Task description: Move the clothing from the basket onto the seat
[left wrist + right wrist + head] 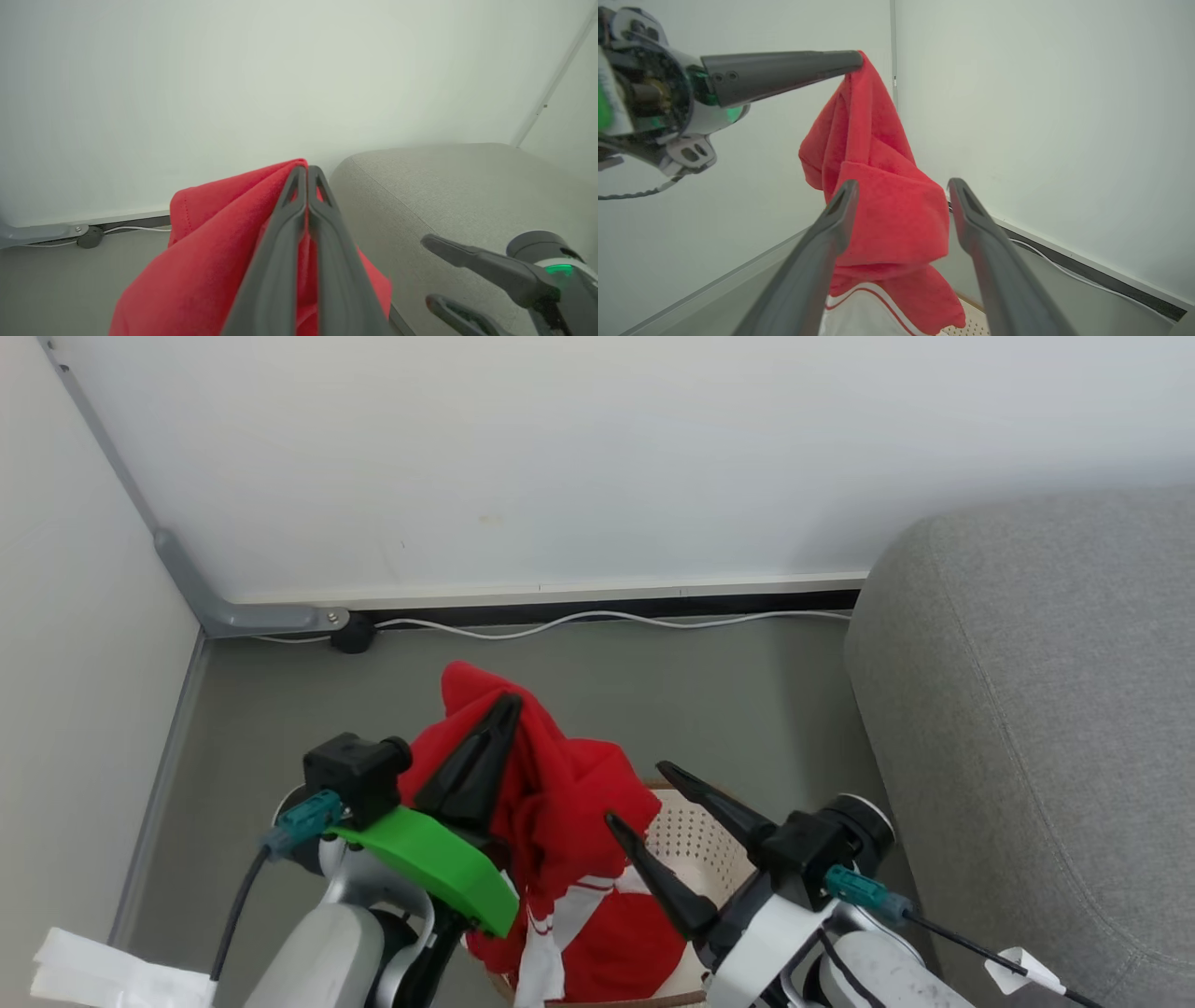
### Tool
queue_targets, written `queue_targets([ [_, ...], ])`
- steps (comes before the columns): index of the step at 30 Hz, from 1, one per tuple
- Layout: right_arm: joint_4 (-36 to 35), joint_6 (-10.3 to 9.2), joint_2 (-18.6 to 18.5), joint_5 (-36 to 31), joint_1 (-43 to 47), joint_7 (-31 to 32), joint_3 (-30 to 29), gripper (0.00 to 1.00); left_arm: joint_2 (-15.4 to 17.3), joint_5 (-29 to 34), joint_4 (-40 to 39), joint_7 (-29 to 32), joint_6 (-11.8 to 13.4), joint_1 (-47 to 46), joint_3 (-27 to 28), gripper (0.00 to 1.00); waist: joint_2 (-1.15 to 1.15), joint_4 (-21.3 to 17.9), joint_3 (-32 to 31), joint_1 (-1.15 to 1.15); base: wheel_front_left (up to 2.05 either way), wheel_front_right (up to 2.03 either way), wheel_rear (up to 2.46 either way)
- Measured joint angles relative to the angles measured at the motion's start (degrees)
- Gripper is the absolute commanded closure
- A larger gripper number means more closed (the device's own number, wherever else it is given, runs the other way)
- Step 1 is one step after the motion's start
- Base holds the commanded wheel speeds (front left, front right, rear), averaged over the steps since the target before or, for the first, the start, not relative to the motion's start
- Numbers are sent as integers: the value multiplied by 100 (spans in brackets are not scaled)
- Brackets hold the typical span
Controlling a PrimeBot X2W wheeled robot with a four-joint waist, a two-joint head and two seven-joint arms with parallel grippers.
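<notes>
Above the oval cream-white perforated plastic basket point(695, 840) with its brown woven-look rim, the left end effector point(504, 709) has its two long dark fingers pressed together on a fold of the bright red soft fabric clothing point(560, 803), pinching it close to the top edge. The clothing hangs from that grip in a bunched drape. Its lower part, where white trim edged by thin red stripes shows, reaches down into the basket. Red fabric also lies inside the basket below it; I cannot tell whether that is a second garment or more of the same one.

The right end effector point(636, 793) is just to the right of the hanging cloth, with its fingers spread wide and holding nothing. In the right wrist view the red fabric hangs beyond the gap between its two fingertips, and I cannot tell whether it touches them.

The basket stands on the smooth grey-green floor point(653, 681). The large light grey woven-fabric seat point(1046, 709), a cushion with rounded edges, is on the robot's right, near the basket. A thin white cable point(607, 616) runs along the foot of the pale wall point(560, 457) behind the basket.
</notes>
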Motion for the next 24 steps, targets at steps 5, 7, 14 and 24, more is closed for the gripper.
queue_targets([
  [5,-47,5,1,64,-261,1,248,0,-108,-8,-241,151,-34,1,-313,100,0,-112,61,0,0,0,0],
  [7,-45,5,-5,125,-344,1,226,0,-135,-9,-319,229,-45,2,-500,100,0,-150,87,0,0,0,0],
  [14,12,5,-38,341,-467,1,102,100,-185,-19,-600,377,-76,2,-853,100,0,-215,146,0,0,0,0],
  [24,42,7,-44,668,-481,1,-31,100,-186,-59,-861,412,4,180,-788,0,0,-502,203,0,0,0,0],
])
